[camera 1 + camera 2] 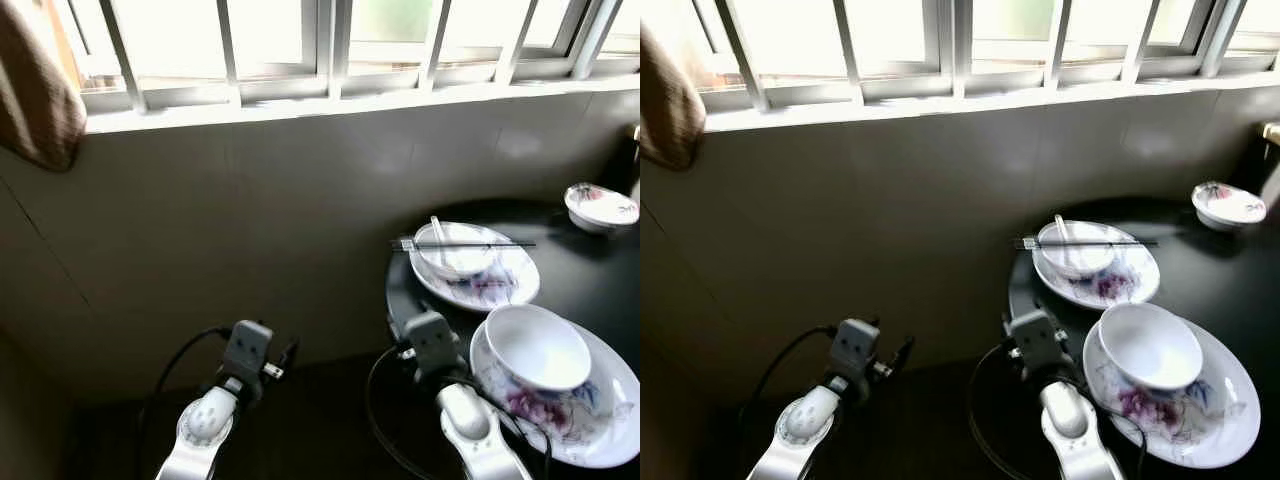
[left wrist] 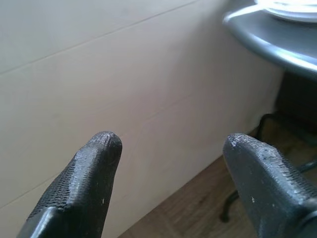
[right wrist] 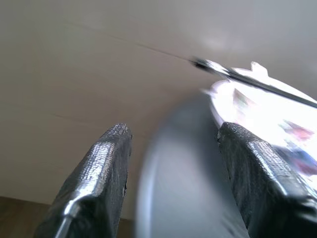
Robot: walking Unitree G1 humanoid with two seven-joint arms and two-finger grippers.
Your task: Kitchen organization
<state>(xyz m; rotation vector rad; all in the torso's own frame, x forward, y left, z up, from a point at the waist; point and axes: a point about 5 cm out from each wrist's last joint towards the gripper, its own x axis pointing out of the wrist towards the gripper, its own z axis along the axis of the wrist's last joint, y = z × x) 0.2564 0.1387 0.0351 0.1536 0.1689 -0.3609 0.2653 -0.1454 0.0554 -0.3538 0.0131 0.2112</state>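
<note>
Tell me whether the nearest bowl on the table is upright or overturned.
Upright. The white bowl sits on the flowered plate with its open mouth facing up, and its inside looks empty.

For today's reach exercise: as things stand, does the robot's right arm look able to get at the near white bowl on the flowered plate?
Probably yes: the right gripper, open, sits beside the table edge, with nothing between it and the near bowl.

Head views downward; wrist views toward table [image 2: 277, 34].
</note>
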